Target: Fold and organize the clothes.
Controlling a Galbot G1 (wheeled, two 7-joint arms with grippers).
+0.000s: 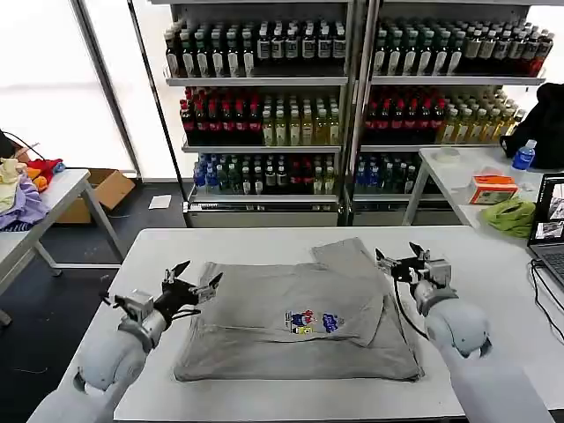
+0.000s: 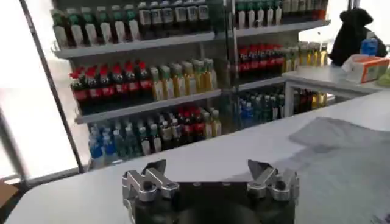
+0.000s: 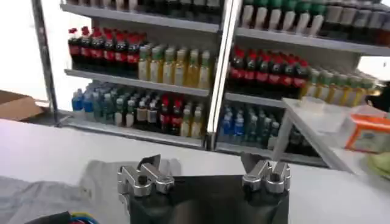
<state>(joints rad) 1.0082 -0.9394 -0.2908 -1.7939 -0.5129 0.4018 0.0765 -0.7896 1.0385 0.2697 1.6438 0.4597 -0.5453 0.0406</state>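
A light grey shirt lies flat, partly folded, in the middle of the table. A small colourful print shows on top, right of its middle.

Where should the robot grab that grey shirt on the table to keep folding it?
Probably by the edges. The grey shirt lies flat, print up, far wider than either gripper. The open left gripper hovers by its left edge and the open right gripper by the right, near the folded-over sleeve, so each could pinch its own side from outside.

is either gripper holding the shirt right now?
No. In the head view the left gripper and right gripper hover open beside the grey shirt, gripping nothing.
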